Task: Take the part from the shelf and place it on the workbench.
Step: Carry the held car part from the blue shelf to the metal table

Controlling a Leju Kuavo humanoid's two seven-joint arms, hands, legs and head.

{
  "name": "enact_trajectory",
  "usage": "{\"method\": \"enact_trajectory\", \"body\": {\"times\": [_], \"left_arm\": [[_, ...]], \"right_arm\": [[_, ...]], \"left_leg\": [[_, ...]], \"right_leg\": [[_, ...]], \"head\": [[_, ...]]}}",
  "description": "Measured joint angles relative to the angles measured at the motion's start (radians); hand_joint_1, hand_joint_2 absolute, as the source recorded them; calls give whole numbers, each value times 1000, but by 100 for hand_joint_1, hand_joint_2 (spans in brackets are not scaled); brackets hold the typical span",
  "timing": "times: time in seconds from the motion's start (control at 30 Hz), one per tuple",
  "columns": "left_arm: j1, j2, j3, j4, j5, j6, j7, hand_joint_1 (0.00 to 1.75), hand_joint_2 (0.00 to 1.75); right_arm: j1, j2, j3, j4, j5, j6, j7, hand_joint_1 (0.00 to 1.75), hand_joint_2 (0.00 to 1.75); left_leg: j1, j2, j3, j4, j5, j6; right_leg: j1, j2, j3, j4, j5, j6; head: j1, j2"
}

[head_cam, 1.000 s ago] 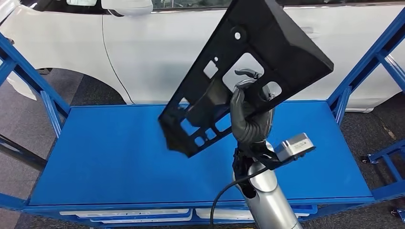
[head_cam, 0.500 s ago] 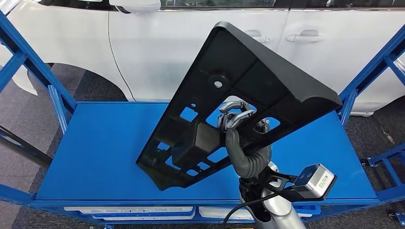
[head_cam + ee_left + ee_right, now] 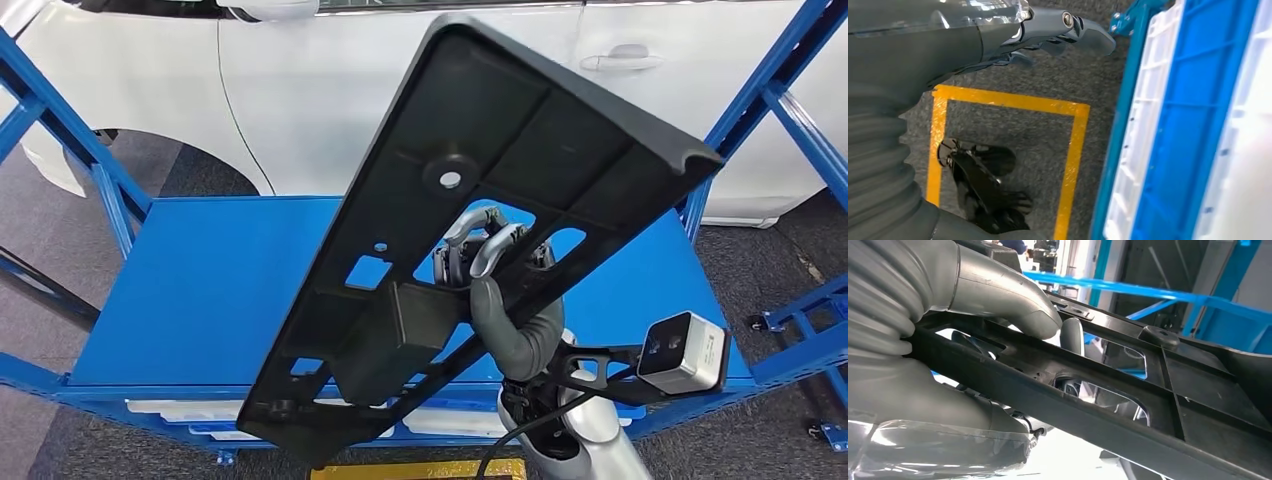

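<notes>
A long black plastic part (image 3: 520,130) with several cut-outs and a boxy block on it hangs tilted in front of me, its upper end toward the car and its lower end past the front edge of the blue shelf top (image 3: 220,280). My right hand (image 3: 500,290) grips it through a middle cut-out, fingers hooked over a rib. In the right wrist view the thumb of the right hand (image 3: 998,300) presses on the part (image 3: 1198,390). My left hand (image 3: 998,35) hangs beside the shelf with loosely spread fingers and holds nothing.
A white car (image 3: 320,90) stands right behind the shelf. Blue frame posts (image 3: 70,150) rise at the left, and others (image 3: 770,100) at the right. White bins (image 3: 170,415) sit under the shelf top. Yellow floor tape (image 3: 1068,150) marks the grey floor.
The part has come closer to me and lies flatter, its lower end now past the shelf's front edge. The whole view has shifted back a little, so the camera moved.
</notes>
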Motion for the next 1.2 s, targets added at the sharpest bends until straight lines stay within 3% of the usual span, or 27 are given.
{"method": "enact_trajectory", "body": {"times": [0.07, 0.1, 0.2, 0.23, 0.27, 0.33, 0.37, 0.4, 0.43, 0.47, 0.53, 0.6, 0.63, 0.7, 0.73, 0.8, 0.87, 0.9, 0.93, 0.97, 1.03, 1.1, 1.13, 1.2], "left_arm": [[-4, 2, 0, 0, -3, 2, 0, 0, 175], [-5, 2, 0, 0, -4, 3, -1, 0, 175], [-3, 5, 2, 0, -9, 7, -3, 0, 175], [-3, 5, 3, 0, -11, 8, -3, 0, 175], [-4, 5, 3, 0, -11, 9, -3, 0, 175], [-4, 4, 5, 0, -12, 11, -3, 0, 175], [-4, 4, 5, 0, -12, 11, -3, 0, 175], [-4, 4, 5, 0, -13, 12, -3, 0, 175], [-3, 4, 5, 0, -13, 12, -3, 0, 175], [-3, 4, 5, 0, -14, 12, -3, 0, 175], [-4, 3, 5, 0, -16, 13, -2, 0, 175], [-4, 3, 5, 0, -17, 14, -1, 0, 175], [-4, 3, 5, 0, -17, 15, 0, 0, 175], [-2, 3, 6, 0, -17, 16, 0, 0, 175], [0, 3, 6, 0, -16, 16, 0, 0, 175], [3, 1, 7, 0, -14, 19, -2, 0, 175], [5, 0, 10, 0, -10, 27, -7, 0, 175], [6, -1, 14, 0, -7, 32, -9, 0, 175], [7, -2, 19, 0, -4, 36, -11, 0, 175], [9, -2, 22, 0, 0, 40, -12, 0, 175], [12, -3, 28, 0, 6, 47, -14, 0, 175], [12, -4, 35, 0, 9, 50, -20, 0, 175], [13, -4, 39, 0, 10, 50, -24, 0, 175], [16, -5, 47, 0, 10, 49, -30, 0, 175]], "right_arm": [[-21, -8, 8, 0, -26, -13, -1, 175, 175], [-30, -13, 14, 1, -40, -21, -1, 175, 175], [-52, -31, 30, 3, -71, -39, -2, 175, 175], [-58, -37, 35, 4, -77, -43, -2, 175, 175], [-64, -42, 39, 5, -82, -47, -2, 175, 175], [-71, -51, 46, 6, -88, -51, -2, 175, 175], [-72, -53, 49, 7, -89, -54, -1, 175, 175], [-73, -56, 52, 7, -90, -57, 0, 175, 175], [-73, -57, 55, 7, -90, -62, 1, 175, 175], [-73, -59, 58, 8, -91, -66, 3, 175, 175], [-77, -60, 65, 7, -90, -73, 5, 175, 175], [-83, -61, 70, 6, -90, -78, 6, 175, 175], [-85, -62, 71, 5, -90, -79, 6, 175, 175], [-88, -66, 73, 7, -90, -79, 7, 175, 175], [-89, -68, 75, 8, -90, -79, 6, 175, 175], [-89, -75, 78, 15, -94, -78, -7, 175, 175], [-86, -91, 80, 32, -102, -68, -41, 175, 175], [-82, -103, 81, 45, -107, -60, -65, 175, 175], [-77, -117, 82, 58, -110, -51, -87, 175, 175], [-70, -132, 83, 71, -111, -43, -106, 175, 175], [-60, -157, 86, 90, -110, -31, -126, 175, 175], [-53, -175, 87, 98, -108, -33, -131, 175, 175], [-51, -183, 87, 99, -107, -41, -132, 175, 175], [-45, -200, 87, 98, -106, -63, -134, 175, 175]], "left_leg": [[-8, 1, 81, -128, 29, 12], [-13, 2, 97, -158, 36, 17], [-17, 3, 84, -167, 64, 29], [-14, 5, 76, -171, 78, 34], [-11, 7, 65, -175, 94, 39], [-9, 10, 34, -176, 121, 45], [-9, 10, 17, -175, 134, 45], [-8, 10, -1, -174, 146, 44], [-8, 10, -19, -171, 158, 42], [-7, 10, -36, -169, 169, 39], [-7, 9, -65, -161, 187, 32], [-8, 8, -79, -155, 203, 22], [-8, 8, -81, -156, 212, 15], [-6, 6, -85, -162, 227, 2], [-4, 5, -92, -156, 216, -3], [-1, 4, -117, -92, 138, -10], [0, 4, -149, 40, 38, -14], [0, 4, -156, 99, 17, -16], [0, 4, -150, 135, 20, -15], [0, 4, -129, 136, 43, -13], [-1, 4, -35, 34, 84, -3], [-7, 4, 63, -110, 68, 8], [-10, 3, 87, -153, 54, 13], [-13, 3, 88, -172, 62, 24]], "right_leg": [[3, -1, -11, 2, 16, 7], [2, -2, -13, 2, 23, 13], [-3, -3, -17, -4, 44, 30], [-4, -1, -24, 5, 28, 36], [-6, 1, -36, 33, -7, 42], [-12, 3, -69, 146, -116, 54], [-16, 3, -82, 213, -157, 59], [-19, 3, -86, 265, -174, 62], [-21, 3, -74, 288, -167, 65], [-24, 3, -44, 274, -144, 66], [-26, 3, 63, 151, -111, 64], [-21, 5, 154, 19, -126, 54], [-18, 6, 173, -13, -137, 47], [-15, 5, 166, -25, -125, 31], [-16, 3, 156, -27, -114, 22], [-18, 0, 131, -32, -87, 7], [-13, -1, 100, -31, -62, 1], [-10, -2, 85, -30, -50, 1], [-8, -2, 69, -28, -39, 1], [-5, -3, 52, -24, -29, 2], [-2, -3, 22, -15, -10, 5], [0, -3, 5, -8, 6, 14], [-1, -4, 2, -8, 15, 20], [-3, -5, 0, -13, 31, 32]], "head": [[1, 0], [1, 0], [-1, 0], [0, 0], [1, 0], [4, 0], [6, 0], [6, 0], [6, 0], [6, 0], [6, 0], [5, 0], [5, 0], [6, 0], [6, 0], [0, 0], [-5, 0], [-5, 0], [-5, 0], [-5, 0], [-5, 0], [-4, 0], [-5, 0], [-8, 0]]}}
